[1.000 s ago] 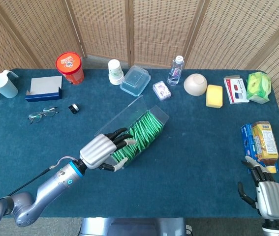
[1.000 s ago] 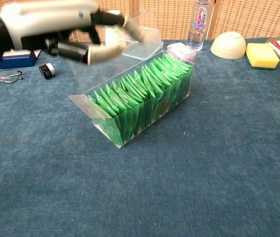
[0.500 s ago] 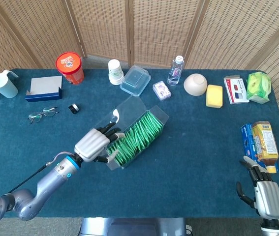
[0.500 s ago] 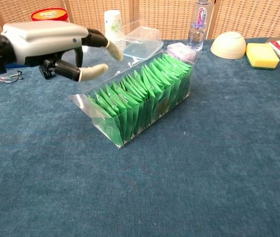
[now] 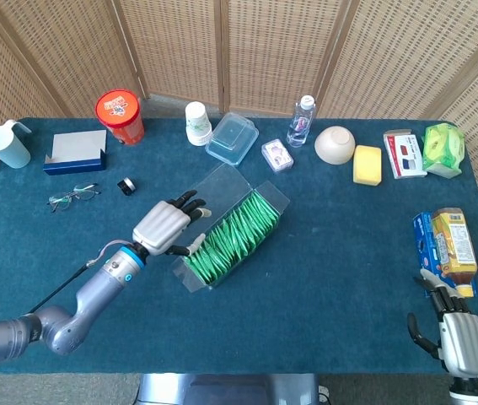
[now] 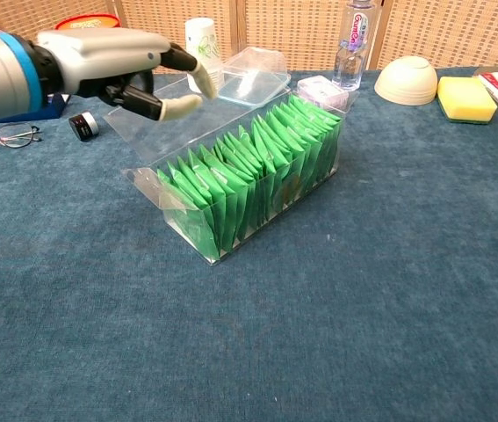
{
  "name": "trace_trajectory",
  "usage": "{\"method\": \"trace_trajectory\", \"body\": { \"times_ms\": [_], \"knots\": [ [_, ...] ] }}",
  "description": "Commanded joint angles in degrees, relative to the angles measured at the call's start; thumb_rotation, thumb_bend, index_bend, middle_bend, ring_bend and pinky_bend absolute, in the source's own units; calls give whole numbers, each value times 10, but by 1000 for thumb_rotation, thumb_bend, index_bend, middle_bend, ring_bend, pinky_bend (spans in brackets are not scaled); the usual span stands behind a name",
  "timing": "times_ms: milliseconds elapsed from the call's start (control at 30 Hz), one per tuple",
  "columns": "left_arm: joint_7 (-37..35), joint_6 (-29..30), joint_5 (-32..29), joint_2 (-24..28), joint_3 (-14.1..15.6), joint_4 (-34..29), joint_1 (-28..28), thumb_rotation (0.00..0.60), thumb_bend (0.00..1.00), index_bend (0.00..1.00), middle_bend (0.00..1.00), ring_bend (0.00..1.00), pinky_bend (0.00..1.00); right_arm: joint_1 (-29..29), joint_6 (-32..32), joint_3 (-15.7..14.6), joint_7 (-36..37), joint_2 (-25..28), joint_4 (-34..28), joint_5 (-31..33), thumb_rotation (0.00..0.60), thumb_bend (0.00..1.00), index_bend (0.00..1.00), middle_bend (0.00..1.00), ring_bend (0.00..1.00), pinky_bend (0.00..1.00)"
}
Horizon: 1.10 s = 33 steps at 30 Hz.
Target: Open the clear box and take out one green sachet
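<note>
Clear box [image 5: 226,229] lid now folded back, green sachets [image 6: 249,176] exposed; left hand [image 5: 165,226] moved forward, fingers apart, holding nothing. Next: pick one.

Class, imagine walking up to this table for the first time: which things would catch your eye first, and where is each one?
First, the clear box at the middle of the blue table, its lid open and a bright row of green sachets standing inside. Next, the left robot hand, fingers spread and holding nothing, poised by the lid on the box's left side. Then the red-lidded tub at the far left edge.
</note>
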Motion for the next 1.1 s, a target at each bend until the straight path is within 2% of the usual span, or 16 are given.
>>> {"method": "trace_trajectory", "body": {
  "times_ms": [33, 133, 500, 900, 1100],
  "knots": [
    [1, 2, 8, -8, 0, 4, -5, 230, 446, 247, 170, 68, 368, 0, 1, 0, 1, 0, 1, 0, 600, 475, 181, 173, 181, 236],
    [10, 11, 20, -15, -1, 3, -10, 289, 447, 264, 170, 68, 366, -1, 3, 0, 3, 0, 1, -1, 600, 475, 181, 173, 181, 236],
    [90, 38, 35, -45, 4, 24, -26, 583, 424, 293, 170, 65, 354, -3, 4, 0, 8, 1, 5, 1, 600, 474, 181, 173, 181, 236],
    [128, 41, 33, -85, 0, 40, -46, 597, 384, 306, 167, 57, 323, -5, 7, 1, 12, 0, 7, 2, 600, 474, 180, 173, 181, 236],
    [142, 40, 31, -108, 1, 65, -55, 598, 382, 364, 167, 57, 322, -8, 9, 1, 16, 0, 10, 4, 600, 475, 180, 173, 181, 236]
  ]
}}
